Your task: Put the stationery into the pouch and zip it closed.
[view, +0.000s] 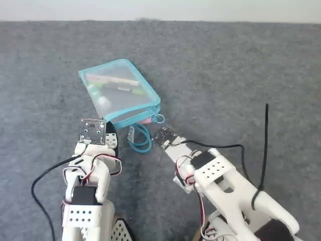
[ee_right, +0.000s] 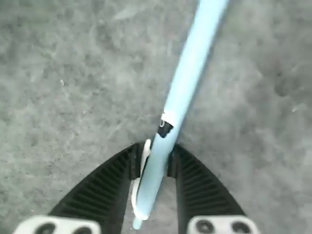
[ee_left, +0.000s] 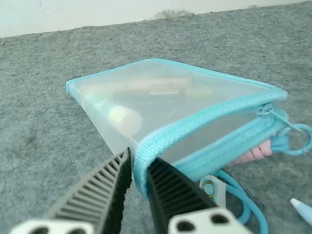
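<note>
A: Starting on the left, what is the left tool (ee_left: 139, 163) doing?

B: Its black ribbed jaws are drawn narrow, pinching the turquoise edge of the flat translucent pouch (ee_left: 161, 97) at its near corner. In the high view that tool (view: 112, 131) sits at the pouch's (view: 120, 93) lower left corner.

A: And where is the pouch itself?

B: It lies flat on the grey carpeted desk (view: 241, 65), just ahead of both arms. Through its clear wall you can see a short white cylinder (ee_left: 124, 118) and some long pale sticks (ee_left: 146, 87).

A: Is the zip done up?

B: No, the near edge gapes open towards the right. A pink ridged item (ee_left: 253, 153) shows in the gap, and the ring-shaped zip pull (ee_left: 298, 135) hangs at the right-hand corner.

A: What is next to it, further right?

B: A turquoise cord loop (view: 143, 140) lies on the desk just below the open corner, between the two arms.

A: And the right tool (ee_right: 155, 151)?

B: It is clamped on a slim pale blue pen (ee_right: 190, 73), gripped near its clip end, with the barrel pointing away over the desk. The pen's tip (ee_left: 302, 210) is near the pouch's open corner but apart from it. I cannot tell whether it touches the desk.
</note>
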`<act>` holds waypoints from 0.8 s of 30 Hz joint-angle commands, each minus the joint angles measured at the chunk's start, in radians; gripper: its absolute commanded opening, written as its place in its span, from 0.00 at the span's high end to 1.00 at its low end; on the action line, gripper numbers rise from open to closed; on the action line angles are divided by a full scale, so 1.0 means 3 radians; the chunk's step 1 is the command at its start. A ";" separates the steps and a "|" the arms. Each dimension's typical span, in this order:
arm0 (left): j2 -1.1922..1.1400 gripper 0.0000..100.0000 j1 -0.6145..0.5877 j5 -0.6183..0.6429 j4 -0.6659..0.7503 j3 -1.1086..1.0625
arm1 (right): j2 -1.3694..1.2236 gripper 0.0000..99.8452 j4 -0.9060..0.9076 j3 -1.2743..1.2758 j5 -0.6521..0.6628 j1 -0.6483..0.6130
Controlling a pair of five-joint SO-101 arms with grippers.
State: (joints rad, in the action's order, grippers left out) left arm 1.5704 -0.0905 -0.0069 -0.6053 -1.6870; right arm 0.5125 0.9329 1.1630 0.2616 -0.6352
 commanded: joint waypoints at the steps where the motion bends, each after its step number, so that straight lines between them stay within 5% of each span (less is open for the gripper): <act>1: 0.0051 0.99 0.0005 -0.0031 0.0082 0.0059 | 0.0110 0.92 0.0033 -0.0087 0.0077 0.0238; 10: 0.0051 0.99 0.0005 -0.0031 0.0082 0.0054 | -0.0095 0.97 0.0437 -0.1100 0.0358 0.0908; 18: 0.0051 0.99 0.0005 -0.0031 0.0082 0.0054 | -0.1312 0.89 0.0432 -0.1949 0.0348 0.0928; 24: 0.0051 0.99 0.0005 -0.0031 0.0082 0.0069 | -0.1389 0.85 0.0453 -0.1933 0.0353 0.0939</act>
State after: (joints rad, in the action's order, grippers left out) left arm 1.5704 -0.0905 -0.0069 -0.6053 -1.6870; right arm 0.0736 1.0587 0.6337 0.3583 -0.3652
